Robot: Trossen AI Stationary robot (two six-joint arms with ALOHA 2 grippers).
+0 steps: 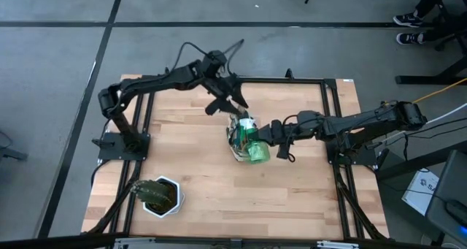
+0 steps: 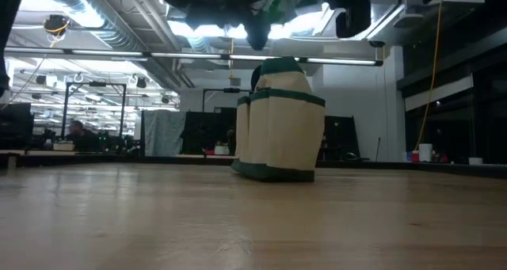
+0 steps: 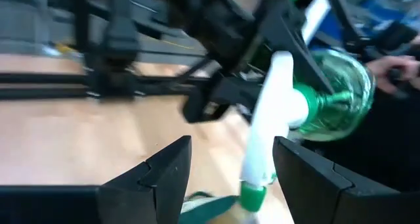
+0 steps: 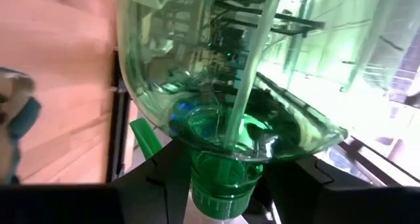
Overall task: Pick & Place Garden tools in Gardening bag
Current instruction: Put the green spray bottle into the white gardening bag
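R hand point(image 1: 271, 141) clamped on spray bottle point(image 1: 256, 151) over gardening bag point(image 1: 241, 136). L hand point(image 3: 230, 178) open, beside nozzle. Tip nozzle down, lower straight into bag, avoid handles, then release.

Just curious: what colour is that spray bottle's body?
The spray bottle is translucent green with a white sprayer head, clearest in the right wrist view.

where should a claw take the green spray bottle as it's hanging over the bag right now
Judging by its pose, at the neck, just below the white sprayer head. The green spray bottle lies tilted over the gardening bag, and the right claw is already shut on that narrow neck. It is the slimmest part, with the round body too wide to grasp. Come from the right arm's side; the left claw hangs open beside the head.
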